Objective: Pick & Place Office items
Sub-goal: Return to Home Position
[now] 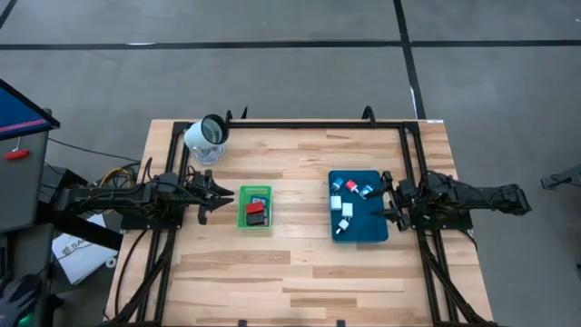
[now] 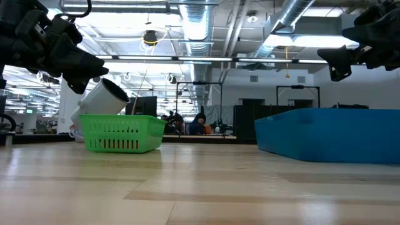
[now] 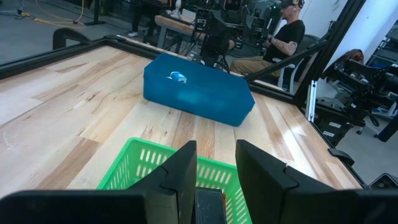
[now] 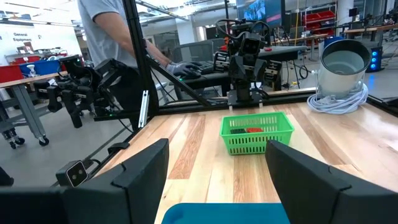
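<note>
**Bench** (image 1: 300, 263): pale wood planks, dark frame round it, one arm at each side.

**Green tray** (image 1: 241, 207): left of centre, long axis running front to back. Holds red and black office items (image 1: 255, 209), all inside its walls.

**Blue tray** (image 1: 368, 222): right of centre, well apart from the green tray, long axis also front to back. Holds the white, red and blue office items (image 1: 350, 185), scattered loose. None shows on the bare planks.

**White cylinder** (image 1: 207, 134): tipped on its side near the far left corner, dark opening showing. It lies behind the left arm and clear of both trays.

**Left tool** (image 1: 221, 193): just beside the green tray's outer long side, pointing inward over it. Fingers stand a narrow gap apart with nothing between them.

**Right tool** (image 1: 388, 196): at the blue tray's outer long side, pointing inward. Fingers are spread wide and hold nothing.

**Governing relation**: each tray and its contents lie inward of its own tool, toward the bench's middle, across the tool's line of reach. A withdrawal to rest would run outward, away from the trays. Judged low risk, since neither tool carries anything that could drag. The right tool is the one closer to a tray rim.
</note>
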